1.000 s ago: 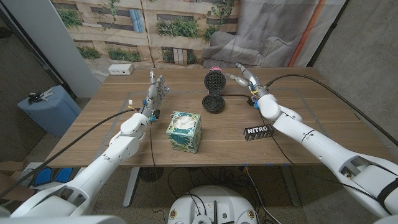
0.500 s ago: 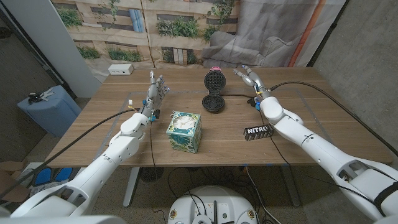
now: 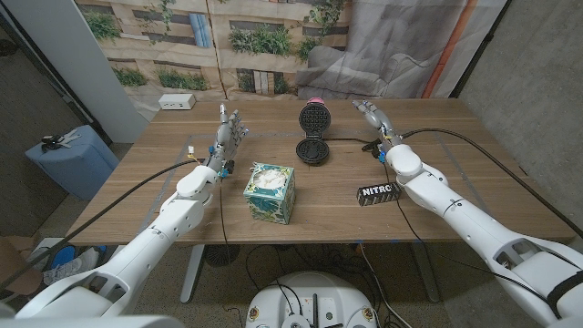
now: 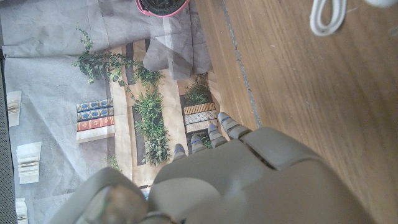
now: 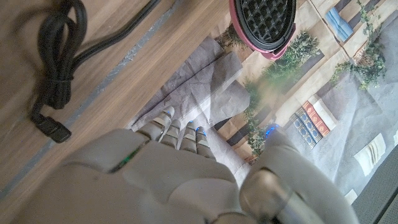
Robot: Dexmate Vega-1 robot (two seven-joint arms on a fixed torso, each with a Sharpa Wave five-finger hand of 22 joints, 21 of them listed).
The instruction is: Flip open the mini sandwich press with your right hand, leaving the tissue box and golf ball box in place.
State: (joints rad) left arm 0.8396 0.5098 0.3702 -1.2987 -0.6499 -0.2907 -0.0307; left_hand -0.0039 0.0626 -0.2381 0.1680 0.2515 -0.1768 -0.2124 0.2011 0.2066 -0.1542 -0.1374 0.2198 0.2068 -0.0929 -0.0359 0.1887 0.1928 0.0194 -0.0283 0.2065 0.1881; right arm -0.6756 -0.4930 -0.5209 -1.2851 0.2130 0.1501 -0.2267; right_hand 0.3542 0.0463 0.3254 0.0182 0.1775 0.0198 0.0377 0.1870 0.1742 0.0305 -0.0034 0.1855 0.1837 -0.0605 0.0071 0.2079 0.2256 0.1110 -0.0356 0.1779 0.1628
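Sandwich press point(image 3: 312, 133): far middle of the table point(image 3: 474, 196), lid upright, plates exposed. Right hand point(image 3: 371, 115): just beside it, apart, fingers spread, holding nothing. Tissue box point(image 3: 270, 191): nearer the front. Left hand point(image 3: 230, 130): raised, fingers spread, empty.

Both my arms come in from the near edge of the tabletop point(image 3: 182, 137), reaching toward the far side. Left arm point(image 3: 173, 214) angled inward over the left half; left hand point(image 3: 228, 128) raised above the wood, fingers point(image 3: 233, 117) straight, a little apart, pointing to the far edge, nothing in it. Left wrist view: back of the same hand point(image 4: 236, 180), fingertips point(image 4: 217, 127) extended. Right arm point(image 3: 455, 210) crosses the right half; right hand point(image 3: 372, 114) up near the far edge, fingers apart, holding nothing, touching nothing. Right wrist view: right hand point(image 5: 155, 168) with fingers point(image 5: 180, 134) stretched forward, loosely together.
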